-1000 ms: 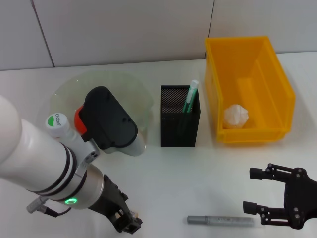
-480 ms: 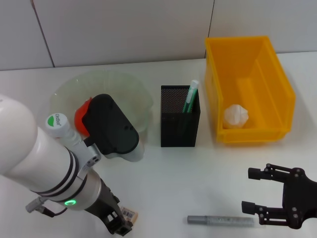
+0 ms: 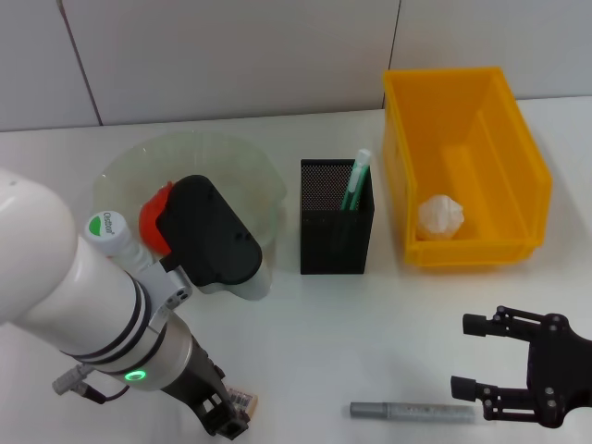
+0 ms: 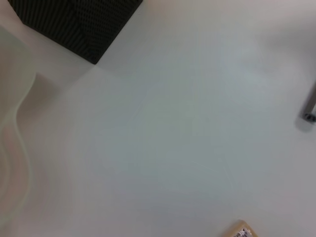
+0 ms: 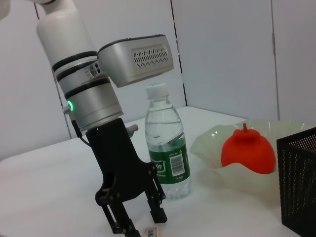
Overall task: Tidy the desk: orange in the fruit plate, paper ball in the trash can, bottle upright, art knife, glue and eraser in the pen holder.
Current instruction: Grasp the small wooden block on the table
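Eraser [image 3: 242,400] placement is the step judged to be in hand: in the head view it is seen flat on the desk [image 3: 370,324] near its front edge, beside the left pincer [image 3: 222,416], whose fingers are spread around it without gripping. The right pincer [image 3: 481,356] is parked, released, above the grey art knife [image 3: 412,411]. The orange [image 3: 154,213] lies in the fruit plate [image 3: 240,162], the paper ball [image 3: 440,217] in the trash can [image 3: 462,92], and the bottle [image 3: 111,233] stands upright. In the left wrist view, only a corner of the eraser is caught, with bare desk up to the pen holder [image 4: 74,24]. In the right wrist view, the fingertips straddle the eraser; a skewed closure could flick it off the near edge, and the bottle just behind could be knocked on lifting.
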### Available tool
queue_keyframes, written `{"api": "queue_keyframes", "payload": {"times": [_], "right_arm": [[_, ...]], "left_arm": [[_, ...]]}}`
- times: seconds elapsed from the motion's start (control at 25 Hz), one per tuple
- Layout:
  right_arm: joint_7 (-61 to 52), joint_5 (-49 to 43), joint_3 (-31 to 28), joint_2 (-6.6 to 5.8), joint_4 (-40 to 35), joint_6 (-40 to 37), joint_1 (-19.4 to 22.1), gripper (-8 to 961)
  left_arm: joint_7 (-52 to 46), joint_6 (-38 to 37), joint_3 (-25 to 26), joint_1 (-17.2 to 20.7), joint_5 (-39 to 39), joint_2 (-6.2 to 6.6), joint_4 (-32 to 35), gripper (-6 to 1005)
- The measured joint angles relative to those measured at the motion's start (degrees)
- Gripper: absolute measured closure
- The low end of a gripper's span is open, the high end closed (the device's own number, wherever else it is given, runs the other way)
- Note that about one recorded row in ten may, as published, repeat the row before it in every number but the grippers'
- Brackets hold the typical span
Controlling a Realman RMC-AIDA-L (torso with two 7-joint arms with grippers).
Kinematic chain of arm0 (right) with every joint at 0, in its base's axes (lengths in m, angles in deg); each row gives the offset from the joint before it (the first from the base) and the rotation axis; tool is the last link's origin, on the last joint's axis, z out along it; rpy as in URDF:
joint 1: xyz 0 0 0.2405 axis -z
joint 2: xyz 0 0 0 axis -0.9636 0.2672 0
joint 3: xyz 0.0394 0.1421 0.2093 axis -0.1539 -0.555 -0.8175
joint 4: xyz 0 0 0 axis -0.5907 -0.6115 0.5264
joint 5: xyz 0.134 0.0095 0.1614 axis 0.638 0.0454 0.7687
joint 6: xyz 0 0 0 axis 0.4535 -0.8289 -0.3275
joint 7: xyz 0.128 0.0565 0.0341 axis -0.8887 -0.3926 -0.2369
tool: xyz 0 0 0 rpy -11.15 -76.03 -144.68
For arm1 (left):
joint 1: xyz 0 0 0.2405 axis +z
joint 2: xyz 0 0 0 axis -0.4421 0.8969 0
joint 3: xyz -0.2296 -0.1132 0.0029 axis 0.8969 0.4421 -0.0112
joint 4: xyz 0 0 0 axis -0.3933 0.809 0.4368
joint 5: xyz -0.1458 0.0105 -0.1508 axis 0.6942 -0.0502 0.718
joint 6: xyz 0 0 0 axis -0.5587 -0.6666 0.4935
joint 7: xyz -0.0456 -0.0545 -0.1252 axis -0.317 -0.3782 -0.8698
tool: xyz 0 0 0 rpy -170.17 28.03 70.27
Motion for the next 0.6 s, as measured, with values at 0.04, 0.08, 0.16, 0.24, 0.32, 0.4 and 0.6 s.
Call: {"api": "queue_keyframes", "payload": {"times": [0.04,0.08,0.16,0.24,0.32,0.4,0.6], "right_arm": [[0.0,0.0,0.0,0.0,0.0,0.0,0.0,160],[0.0,0.0,0.0,0.0,0.0,0.0,0.0,160],[0.0,-0.01,0.0,0.0,0.0,0.0,0.0,160],[0.0,-0.01,0.0,0.0,0.0,0.0,0.0,160],[0.0,-0.01,0.0,0.0,0.0,0.0,0.0,160],[0.0,-0.01,0.0,0.0,0.0,-0.01,0.0,160],[0.0,-0.01,0.0,0.0,0.0,-0.08,0.02,160]], "left_arm": [[-0.02,0.0,-0.01,-0.03,0.01,0.0,-0.02,470],[-0.04,0.0,-0.02,-0.04,0.01,0.0,-0.03,472],[-0.04,0.0,-0.09,-0.06,0.02,0.0,-0.05,476],[0.05,0.0,-0.24,-0.1,0.02,0.0,-0.06,480],[0.22,-0.01,-0.49,-0.16,0.05,0.0,-0.07,484],[0.3,-0.14,-0.95,-0.31,0.09,0.0,0.07,488],[0.45,-0.57,-1.87,-0.57,0.15,0.0,1.15,498]]}}
